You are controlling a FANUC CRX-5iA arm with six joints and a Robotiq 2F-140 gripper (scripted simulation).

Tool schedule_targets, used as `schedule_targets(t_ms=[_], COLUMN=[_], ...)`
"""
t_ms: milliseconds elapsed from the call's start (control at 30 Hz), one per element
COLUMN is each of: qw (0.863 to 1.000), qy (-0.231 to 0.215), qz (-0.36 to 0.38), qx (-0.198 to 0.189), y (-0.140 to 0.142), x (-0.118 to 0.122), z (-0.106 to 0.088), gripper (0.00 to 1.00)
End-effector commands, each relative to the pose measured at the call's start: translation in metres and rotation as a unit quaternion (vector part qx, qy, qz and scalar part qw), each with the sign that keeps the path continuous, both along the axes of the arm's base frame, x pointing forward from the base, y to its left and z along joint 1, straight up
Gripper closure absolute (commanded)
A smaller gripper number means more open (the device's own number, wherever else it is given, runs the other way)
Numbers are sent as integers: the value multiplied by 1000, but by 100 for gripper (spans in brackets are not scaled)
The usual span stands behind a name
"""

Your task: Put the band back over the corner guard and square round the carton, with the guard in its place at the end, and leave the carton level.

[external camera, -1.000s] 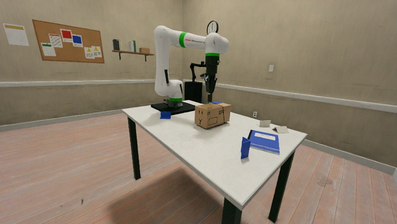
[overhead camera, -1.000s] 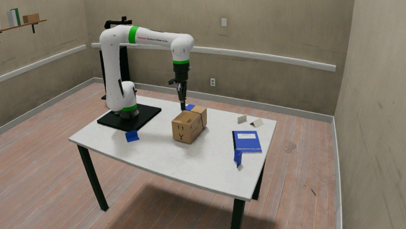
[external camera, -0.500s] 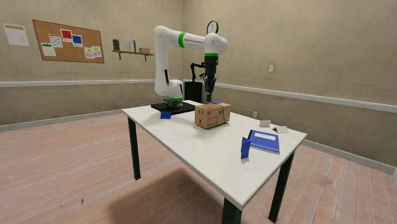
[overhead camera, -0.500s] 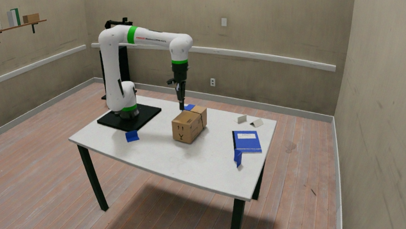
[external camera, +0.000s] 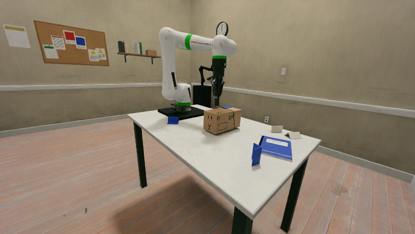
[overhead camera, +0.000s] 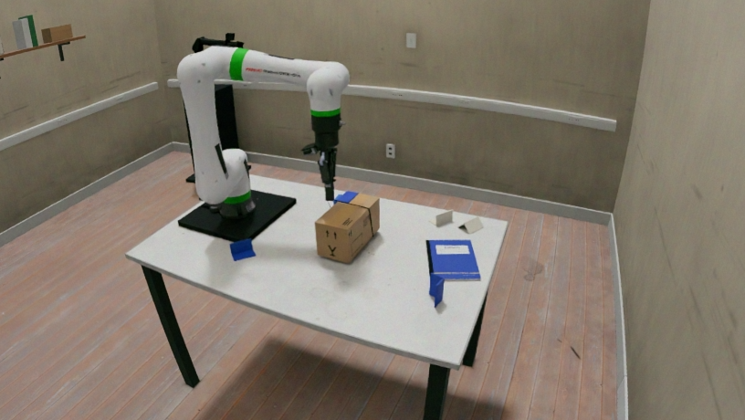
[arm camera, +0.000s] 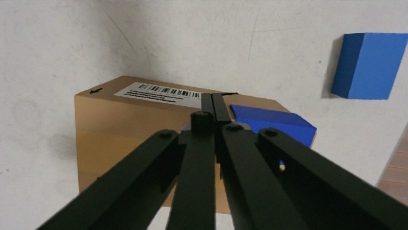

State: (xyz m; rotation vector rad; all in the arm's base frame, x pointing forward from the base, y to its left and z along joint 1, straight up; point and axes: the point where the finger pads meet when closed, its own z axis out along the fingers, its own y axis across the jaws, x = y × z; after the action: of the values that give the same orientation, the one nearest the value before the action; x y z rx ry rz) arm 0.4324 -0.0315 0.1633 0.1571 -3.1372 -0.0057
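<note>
The cardboard carton (overhead camera: 360,235) (external camera: 224,119) (arm camera: 105,120) looks level on the table. The black band (overhead camera: 371,219) (external camera: 234,120) (arm camera: 230,93) runs over its far part and down the side. A blue corner guard (overhead camera: 347,195) (external camera: 226,107) (arm camera: 277,120) sits at the carton's top edge near the far end. My gripper (overhead camera: 330,198) (external camera: 216,105) (arm camera: 211,108) is shut just above that edge, beside the guard, and a thin stretch of band reaches its fingertips. The fingers hide part of the band, and I cannot tell whether it lies over the guard.
A blue angled piece (arm camera: 370,65) lies beyond the carton in the wrist view. Others stand near the black base plate (overhead camera: 281,201) and beside the blue notebook (overhead camera: 454,263) (external camera: 275,149). Two pale folded pieces (overhead camera: 442,217) (overhead camera: 472,225) are at the back right.
</note>
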Motion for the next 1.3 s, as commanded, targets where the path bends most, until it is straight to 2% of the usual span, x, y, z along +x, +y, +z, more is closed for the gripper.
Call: schedule_targets(t_ms=[0, 767, 1267], qw=[1000, 1000, 1000], qy=[-1, -1, -1], qz=[0, 0, 0], qx=[0, 0, 0], y=[0, 2, 20], x=[-2, -5, -4], z=[1, 1, 1], gripper=[90, 90, 90])
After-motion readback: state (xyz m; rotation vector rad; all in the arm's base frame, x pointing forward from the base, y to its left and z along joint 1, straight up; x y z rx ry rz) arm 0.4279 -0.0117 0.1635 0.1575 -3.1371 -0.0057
